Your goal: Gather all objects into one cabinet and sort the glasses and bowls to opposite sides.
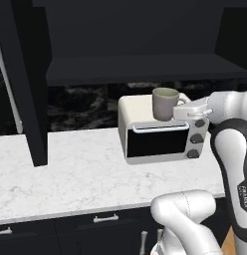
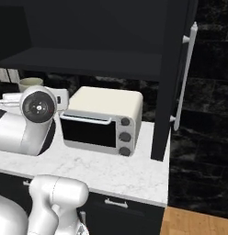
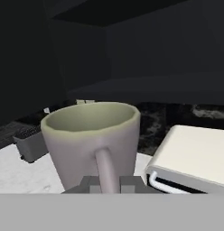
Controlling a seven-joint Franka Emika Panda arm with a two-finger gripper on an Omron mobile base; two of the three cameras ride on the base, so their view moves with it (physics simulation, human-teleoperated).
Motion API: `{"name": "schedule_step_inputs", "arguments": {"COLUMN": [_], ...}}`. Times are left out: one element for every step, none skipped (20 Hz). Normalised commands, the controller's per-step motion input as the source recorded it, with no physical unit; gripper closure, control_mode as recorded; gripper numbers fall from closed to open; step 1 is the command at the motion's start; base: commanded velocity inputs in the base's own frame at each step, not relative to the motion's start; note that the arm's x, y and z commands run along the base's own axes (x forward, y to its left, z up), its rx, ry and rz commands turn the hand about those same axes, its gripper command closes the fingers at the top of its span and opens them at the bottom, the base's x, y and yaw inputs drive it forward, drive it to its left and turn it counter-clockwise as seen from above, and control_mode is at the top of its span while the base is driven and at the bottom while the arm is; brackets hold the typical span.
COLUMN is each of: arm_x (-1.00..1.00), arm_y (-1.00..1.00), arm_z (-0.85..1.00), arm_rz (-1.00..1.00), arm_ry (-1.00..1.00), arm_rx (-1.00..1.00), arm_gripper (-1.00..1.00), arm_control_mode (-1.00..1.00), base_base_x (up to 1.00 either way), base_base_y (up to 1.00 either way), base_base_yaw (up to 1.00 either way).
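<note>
The gripper (image 3: 105,184) was closed tight on the handle of the cup (image 3: 91,142); in the hand view the two dark fingers (image 3: 89,185) sat pressed against either side of that thin curved handle, with almost no gap between them. The cup was grey-beige with a paler greenish inside, and it stood upright in the grip with its mouth facing up.

Taking the toaster oven (image 1: 158,133) as the landmark: in the left base view the cup (image 1: 164,103) hung above the oven's cream top, over its right half, clear of the surface as far as the picture showed. The gripper (image 1: 181,107) reached in from the right of the oven, level with the cup. In the right base view the cup (image 2: 31,84) appeared to the left of the oven (image 2: 104,120), partly hidden behind the arm's round joint.

The oven sat on a white marble counter (image 1: 70,174), its dark glass door and three knobs facing front. Above the oven ran the dark shelf of the open black cabinet (image 1: 145,67), higher than the cup's rim. The cabinet's tall black door (image 2: 173,78) stood open to the right of the oven, its long silver handle (image 2: 185,75) running vertically. In the hand view a small grey toaster (image 3: 31,143) stood on the counter beyond the cup, on the side away from the oven.
</note>
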Motion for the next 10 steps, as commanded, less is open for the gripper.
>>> {"name": "schedule_step_inputs", "arguments": {"arm_x": [0.0,0.0,0.0,0.0,0.0,0.0,0.0,0.0,0.0,0.0], "arm_y": [0.0,0.0,0.0,0.0,0.0,0.0,0.0,0.0,0.0,0.0], "arm_z": [0.0,0.0,0.0,0.0,0.0,0.0,0.0,0.0,0.0,0.0], "arm_rz": [0.0,0.0,0.0,0.0,0.0,0.0,0.0,0.0,0.0,0.0], "arm_ry": [0.0,0.0,0.0,0.0,0.0,0.0,0.0,0.0,0.0,0.0], "arm_rx": [0.0,0.0,0.0,0.0,0.0,0.0,0.0,0.0,0.0,0.0], "arm_gripper": [1.0,1.0,1.0,1.0,1.0,1.0,1.0,1.0,1.0,1.0], "arm_control_mode": [1.0,1.0,1.0,1.0,1.0,1.0,1.0,1.0,1.0,1.0], "base_base_x": [-1.0,-1.0,-1.0,-1.0,-1.0,-1.0,-1.0,-1.0,-1.0,-1.0], "base_base_y": [0.0,0.0,0.06,0.1,0.12,0.2,0.23,0.3,0.33,0.36], "base_base_yaw": [0.0,0.0,0.0,0.0,-0.01,-0.01,-0.01,-0.01,0.0,0.0]}}
